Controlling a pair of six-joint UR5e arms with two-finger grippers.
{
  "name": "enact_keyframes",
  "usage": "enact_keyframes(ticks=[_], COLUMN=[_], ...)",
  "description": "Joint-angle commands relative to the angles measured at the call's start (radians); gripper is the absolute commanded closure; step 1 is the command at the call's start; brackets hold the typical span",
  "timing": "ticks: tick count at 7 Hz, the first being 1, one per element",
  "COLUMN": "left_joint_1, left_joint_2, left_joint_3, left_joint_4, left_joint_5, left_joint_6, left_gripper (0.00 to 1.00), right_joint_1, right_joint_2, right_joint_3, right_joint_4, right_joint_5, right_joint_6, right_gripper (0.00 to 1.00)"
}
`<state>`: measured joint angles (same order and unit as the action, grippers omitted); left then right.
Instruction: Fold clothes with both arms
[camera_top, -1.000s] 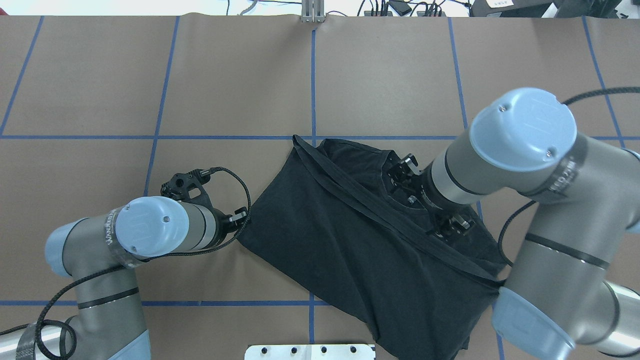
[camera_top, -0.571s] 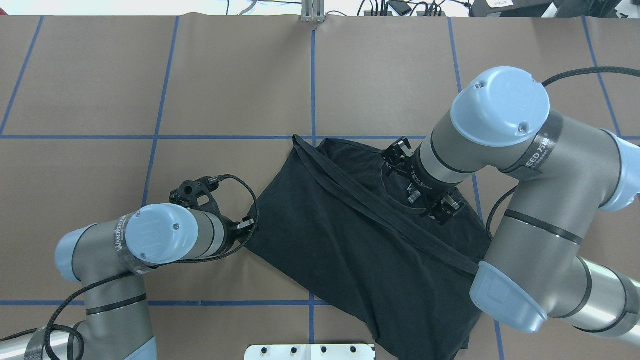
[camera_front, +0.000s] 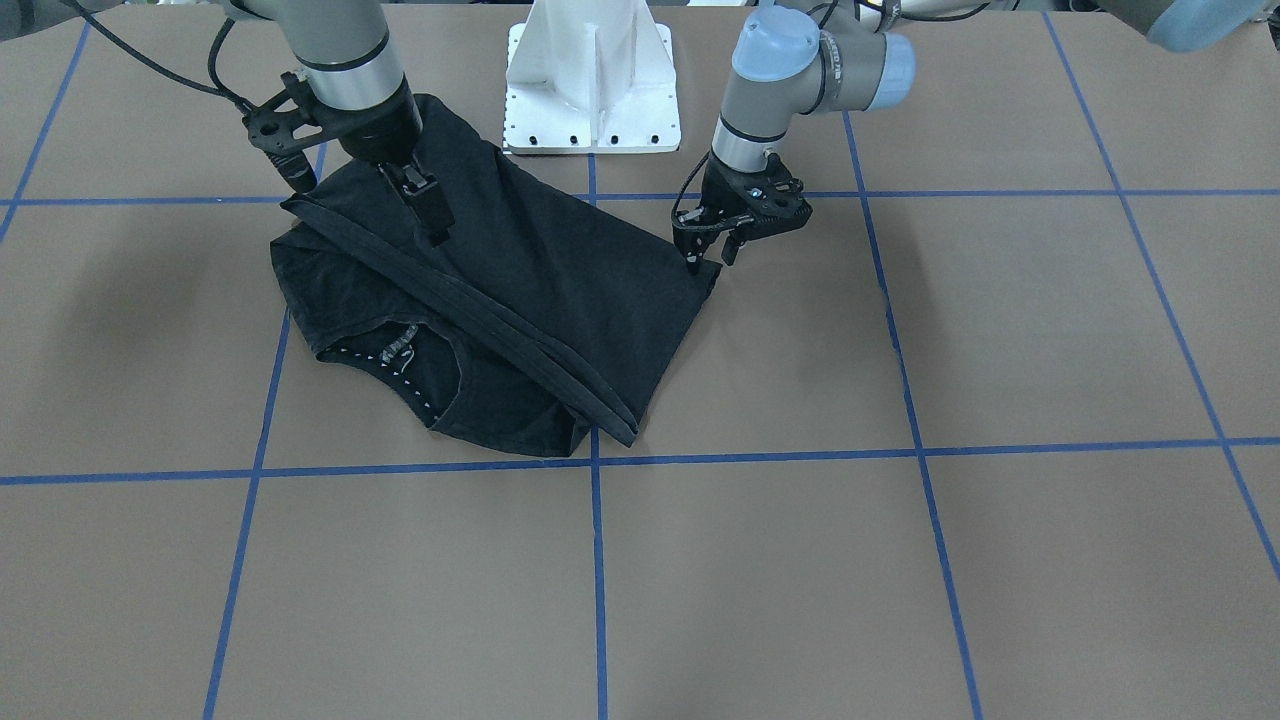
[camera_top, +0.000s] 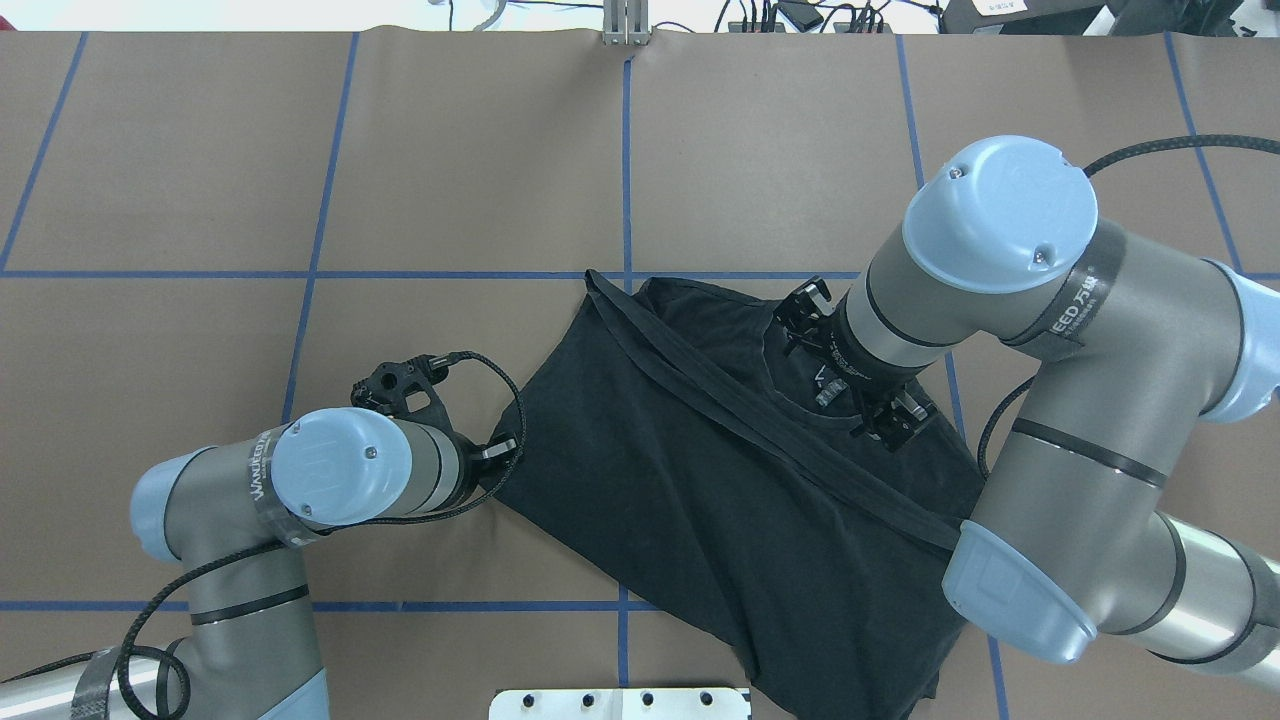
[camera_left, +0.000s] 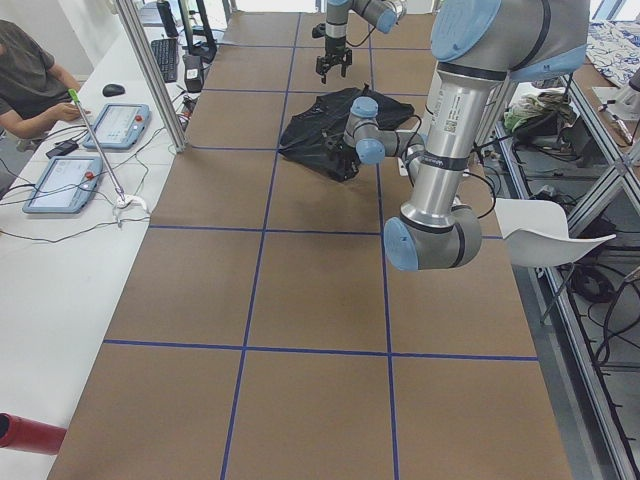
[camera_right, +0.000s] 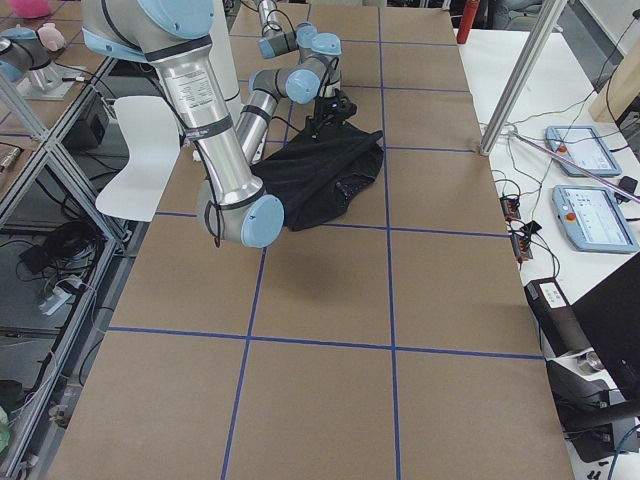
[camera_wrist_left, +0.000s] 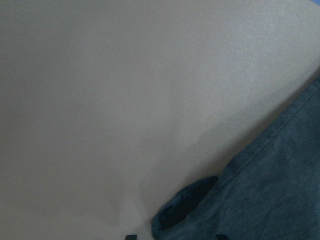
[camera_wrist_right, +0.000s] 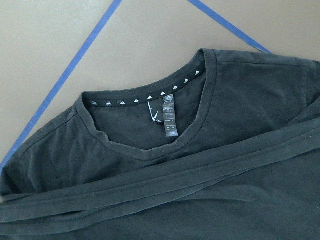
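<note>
exterior front-facing view: left gripper (camera_front: 711, 258), jaws apart, t-shirt (camera_front: 560, 290) corner right under its tips; right gripper (camera_front: 430, 215) hangs over it, grip unreadable.

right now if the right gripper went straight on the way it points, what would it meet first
The shirt: the right gripper points down at the cloth near the collar, nothing in between. The gap left is hard to tell.

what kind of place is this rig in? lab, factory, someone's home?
Looks like a robotics lab cell: a brown-papered table with a blue tape grid, teach pendants on a side bench where a person sits, and the left arm and right arm at a black T-shirt.
</note>
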<state>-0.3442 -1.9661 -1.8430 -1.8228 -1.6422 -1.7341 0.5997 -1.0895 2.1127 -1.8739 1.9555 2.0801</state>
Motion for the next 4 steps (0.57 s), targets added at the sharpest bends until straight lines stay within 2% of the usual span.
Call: enact_keyframes(ticks=[1,2,3,4], left_joint_1=[0.001,-0.001,-0.001,-0.010], left_joint_2=[-0.007,-0.004,-0.005,-0.005], left_joint_3=[0.019,0.021,0.021,0.015], left_joint_4=[-0.001,-0.001,-0.001,-0.001], left_joint_5=[0.002,0.002,0.002,0.004], left_joint_6=[0.001,0.001,0.002,0.004], left_gripper=[0.51,0.91,1.00,1.00], right_joint_1=[-0.001,-0.001,-0.001,-0.001], right_joint_2=[-0.001,-0.003,-0.003,-0.001], right_joint_3=[0.001,-0.002,-0.002,-0.010], right_joint_4=[-0.010,-0.010,-0.010,-0.010], right_joint_5=[-0.001,-0.006,-0.009,-0.013], right_joint_6=[0.000,-0.002,-0.003,-0.005], right_gripper=[0.00,0.00,0.00,0.00])
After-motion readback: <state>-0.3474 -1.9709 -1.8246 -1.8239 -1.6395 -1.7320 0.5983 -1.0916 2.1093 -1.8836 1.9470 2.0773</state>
